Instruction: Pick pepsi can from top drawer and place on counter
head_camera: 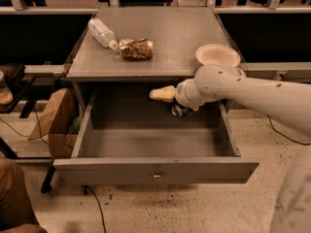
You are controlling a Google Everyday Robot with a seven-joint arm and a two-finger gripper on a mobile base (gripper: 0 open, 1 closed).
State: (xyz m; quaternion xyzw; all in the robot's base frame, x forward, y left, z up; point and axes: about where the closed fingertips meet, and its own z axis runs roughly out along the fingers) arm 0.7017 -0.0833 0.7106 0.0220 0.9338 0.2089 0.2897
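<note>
The top drawer [155,171] is pulled open, its flat front with a small metal lock facing me. The pepsi can [178,111] lies at the drawer's back right, only its shiny silver end and a bit of dark body showing below my arm. My gripper [163,93] hangs over the back of the drawer just under the counter's front edge, pointing left, slightly above and left of the can. The arm hides most of the can. The counter [165,30] is the grey top above the drawer.
On the counter lie a clear plastic bottle [101,32], a brown snack bag [136,48] and a pale paper bowl [217,55] at the right edge. A brown cardboard box [52,116] stands left of the cabinet. Cables run over the floor.
</note>
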